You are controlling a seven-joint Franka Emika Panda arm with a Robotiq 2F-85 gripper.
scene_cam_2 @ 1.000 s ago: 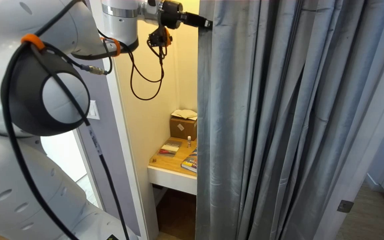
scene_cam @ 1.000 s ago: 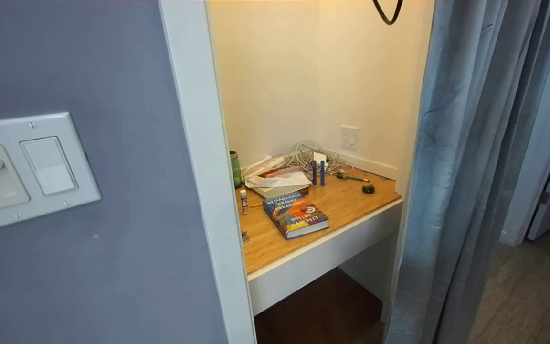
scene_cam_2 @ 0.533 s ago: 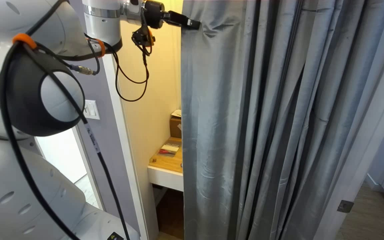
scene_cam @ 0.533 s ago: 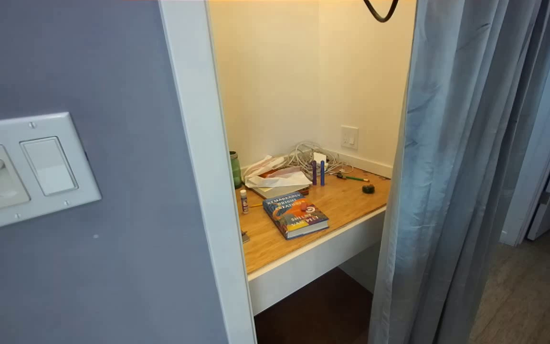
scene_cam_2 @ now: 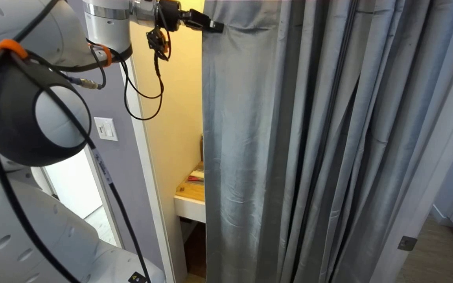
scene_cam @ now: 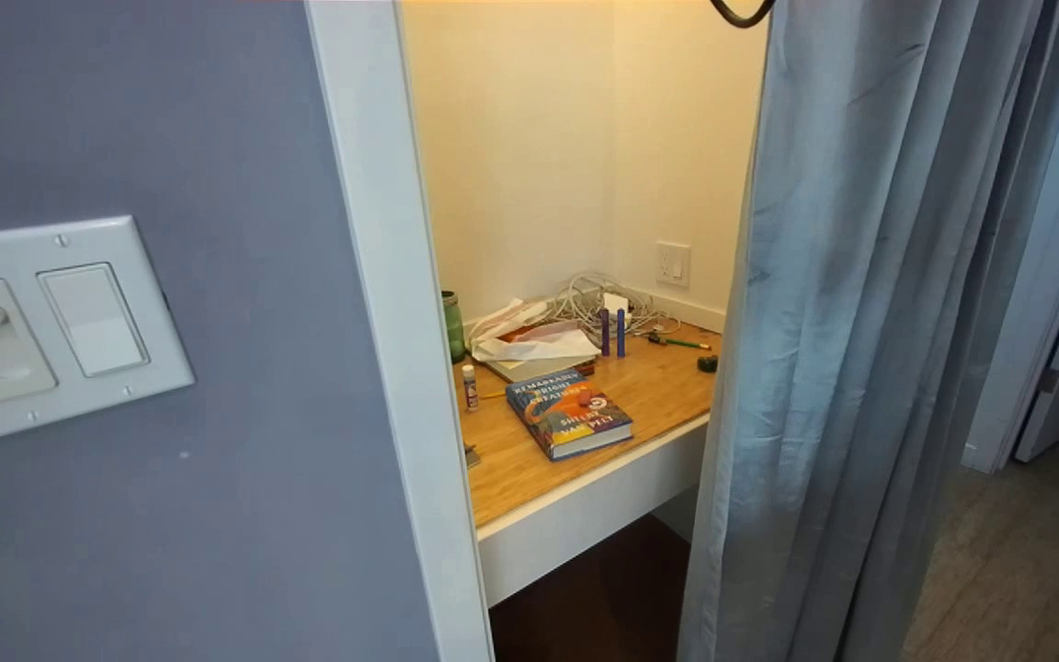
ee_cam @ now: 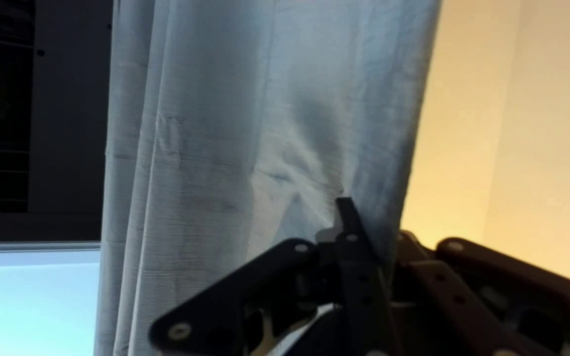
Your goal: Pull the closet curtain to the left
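Now, in an exterior view, the tall grey-blue curtain (scene_cam: pixel 824 368) is seen at the R side of the closet (scene_cam: pixel 516 138) as viewed, w/ its free edge drawn further L than ½ sec. ago. More of the wooden desk (scene_cam: pixel 667 391) is covered; a small dark round item (scene_cam: pixel 706 364), prev. seen clear of the cloth, is now shown right at the curtain's edge. The book (scene_cam: pixel 571 418), papers (scene_cam: pixel 548 348) and cords (scene_cam: pixel 585 299) are left as they were. A gap is still left btwn the curtain and the white trim (scene_cam: pixel 392 303) opp.

In an exterior view, the arm (scene_cam_2: pixel 108 33) is likewise shifted L, and the gripper (scene_cam_2: pixel 217 26) is held high up at the curtain's edge. Only a sliver of cardboard box (scene_cam_2: pixel 201 148) is left visible, vs. a wider strip before. The light switch (scene_cam_2: pixel 105 128), part hidden by the arm earlier, is now fully exposed.

In the wrist view, the curtain is pinched near its edge: the fingers (ee_cam: pixel 352 225) are clamped on the cloth, one on each side, w/ creases fanned out from the tips.
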